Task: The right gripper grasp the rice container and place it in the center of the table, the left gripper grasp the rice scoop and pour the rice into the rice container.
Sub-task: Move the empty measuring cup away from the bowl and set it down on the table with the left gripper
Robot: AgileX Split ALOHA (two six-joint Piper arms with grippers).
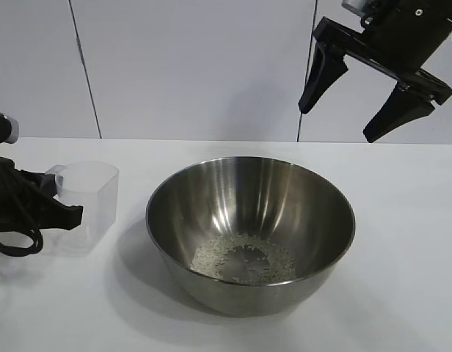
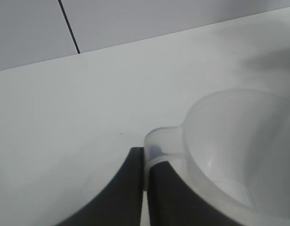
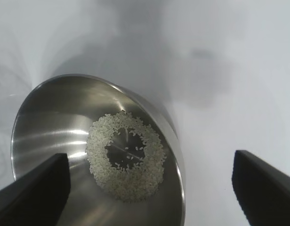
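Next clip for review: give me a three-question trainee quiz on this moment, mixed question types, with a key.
1. True or false: the rice lies in the rice container.
2. What does the left tool hold? A) the container's rim B) the rice scoop by its handle C) nothing
3. Describe the right tool in one line.

Key:
1. True; the grains form a ring on the bowl's bottom.
2. B; it is shut on the handle, and the scoop sits upright and looks empty, beside the container on the table.
3. Open, empty, raised above the container's far right side.
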